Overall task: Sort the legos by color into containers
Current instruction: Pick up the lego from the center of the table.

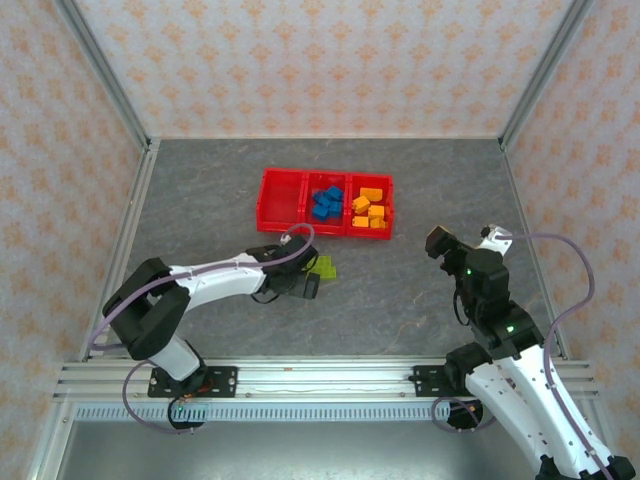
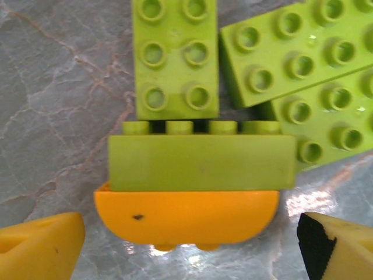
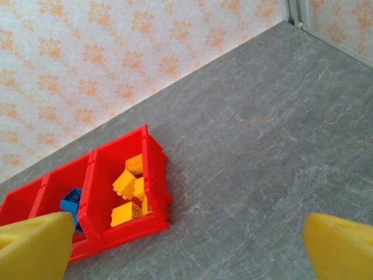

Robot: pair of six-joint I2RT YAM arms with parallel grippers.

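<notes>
Left gripper is down low on the tabletop, jaws apart, with an orange rounded brick between the fingertips and green bricks packed against it. That cluster sits just short of the red tray's near wall. Blue bricks are in the middle compartment, orange bricks in the right one. Right gripper hangs with jaws wide apart, and open tabletop runs to the right edge.

Red tray: long, shallow, 3 square compartments side by side.
Middle compartment: blue legos, heaped.
Right compartment: orange-yellow legos, jumbled (some tilted).
Lime green legos: tight cluster on the table on the tray's near side, opposite the middle compartment, apart from the tray.
Cluster close up: 3 flat lime pieces, studs up; 1 lime brick seen side-on, touching an orange-yellow rounded piece.
</notes>
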